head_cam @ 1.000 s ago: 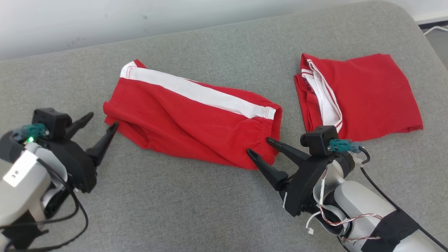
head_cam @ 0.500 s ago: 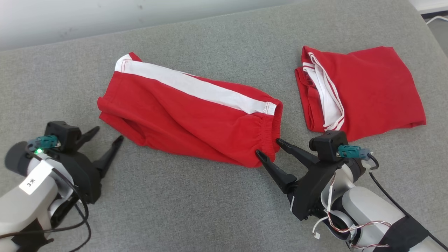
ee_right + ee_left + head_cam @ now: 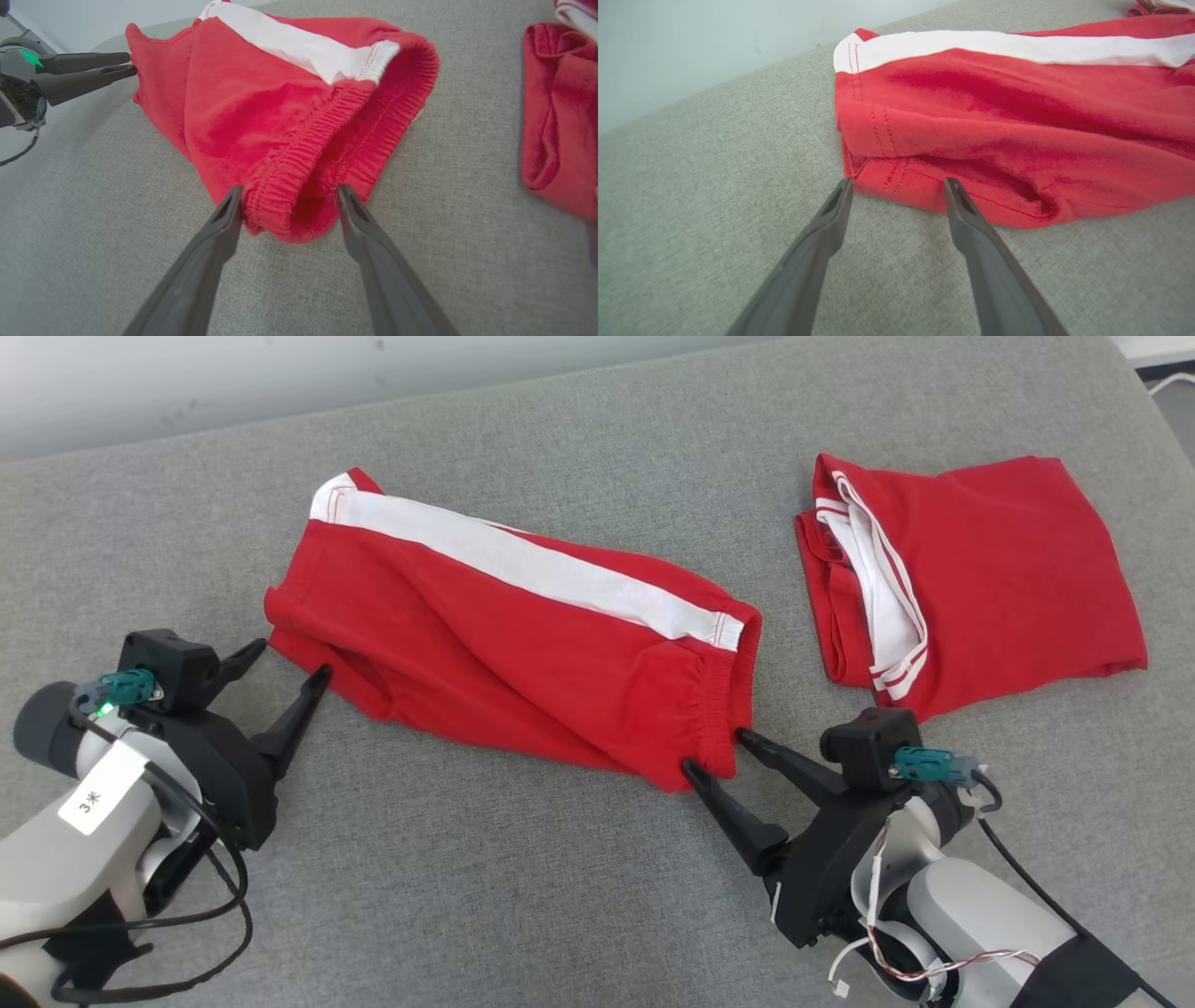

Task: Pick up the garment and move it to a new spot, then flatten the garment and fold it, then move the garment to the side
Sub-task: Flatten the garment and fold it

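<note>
Shorts point(image 3: 523, 644), red with a white side stripe, lie slantwise across the middle of my head view on a grey cushion point(image 3: 523, 896), leg hem at the left and elastic waistband at the right. My left gripper point(image 3: 291, 659) sits at lower left, released, its spread fingers pointing at the hem's near corner. In the left wrist view the tips reach the hem edge (contact I cannot confirm). My right gripper point(image 3: 717, 750), at lower right, is also released and grasps nothing, its tips on either side of the waistband's near corner. A second red garment point(image 3: 990, 579) lies folded at upper right, apart from the shorts.
</note>
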You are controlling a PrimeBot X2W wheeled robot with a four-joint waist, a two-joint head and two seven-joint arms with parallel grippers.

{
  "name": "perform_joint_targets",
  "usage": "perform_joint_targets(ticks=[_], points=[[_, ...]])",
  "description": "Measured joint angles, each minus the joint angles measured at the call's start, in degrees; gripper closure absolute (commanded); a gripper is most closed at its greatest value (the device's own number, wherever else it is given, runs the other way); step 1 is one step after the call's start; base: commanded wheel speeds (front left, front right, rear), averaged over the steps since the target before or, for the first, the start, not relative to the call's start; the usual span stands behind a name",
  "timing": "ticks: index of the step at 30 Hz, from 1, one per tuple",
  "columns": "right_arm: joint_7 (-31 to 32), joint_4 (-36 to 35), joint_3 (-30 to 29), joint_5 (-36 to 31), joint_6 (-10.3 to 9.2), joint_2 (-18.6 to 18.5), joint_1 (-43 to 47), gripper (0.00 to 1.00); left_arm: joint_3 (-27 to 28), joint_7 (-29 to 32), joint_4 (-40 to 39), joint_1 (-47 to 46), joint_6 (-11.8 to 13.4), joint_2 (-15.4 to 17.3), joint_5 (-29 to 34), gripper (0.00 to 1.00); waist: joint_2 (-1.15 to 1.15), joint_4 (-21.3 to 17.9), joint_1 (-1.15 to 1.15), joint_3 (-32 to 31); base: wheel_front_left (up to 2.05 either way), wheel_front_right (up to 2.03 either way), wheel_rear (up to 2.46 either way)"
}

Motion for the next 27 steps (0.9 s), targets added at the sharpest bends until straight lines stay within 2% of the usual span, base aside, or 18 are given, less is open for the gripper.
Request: perform_joint_targets(ticks=[4,11,12,13,14,15,22,27], points=[[0.5,-0.1,0.7,-0.8,-0.44,0.0,-0.1,0.0,-0.1,-0.4,1.1,-0.3,0.0,0.1,1.6,0.0,0.0,-0.3,0.0,0.5,0.0,0.0,0.0],[1.5,0.4,2.9,-3.0,-1.03,0.9,-0.9,0.0,0.2,-0.5,2.8,-0.8,0.0,-0.3,1.0,0.0,0.0,-1.0,0.0,1.6,0.0,0.0,0.0],[1.7,0.5,2.9,-3.2,-1.26,1.2,-1.3,0.0,0.3,-0.5,3.0,-0.9,0.0,-0.4,1.0,0.11,0.0,-1.1,0.0,1.7,0.0,0.0,0.0],[1.7,0.6,2.9,-3.2,-1.42,1.2,-1.6,0.25,0.4,-0.5,3.1,-1.1,0.0,-0.6,0.8,0.54,0.0,-1.2,0.0,1.9,0.0,0.0,0.0],[1.7,0.7,2.9,-3.2,-1.42,1.3,-1.7,0.57,0.4,-0.5,3.1,-1.2,0.0,-0.7,0.8,0.78,0.0,-1.2,0.0,2.0,0.0,0.0,0.0],[1.7,0.9,2.9,-3.3,-1.42,1.3,-1.7,1.0,0.3,-0.8,3.1,-1.2,0.0,-0.9,0.8,1.0,0.0,-1.2,0.0,2.1,0.0,0.0,0.0],[0.9,2.3,2.5,-3.5,-1.41,1.2,-1.8,1.0,0.3,-1.0,3.1,-1.1,0.0,-1.8,0.8,1.0,0.0,-0.6,0.0,2.1,0.0,0.0,0.0],[-0.6,3.1,1.2,-3.5,-1.33,0.5,-1.6,1.0,1.1,-1.1,3.2,1.0,0.0,-1.7,-1.5,1.0,0.0,0.0,0.0,1.1,0.0,0.0,0.0]])
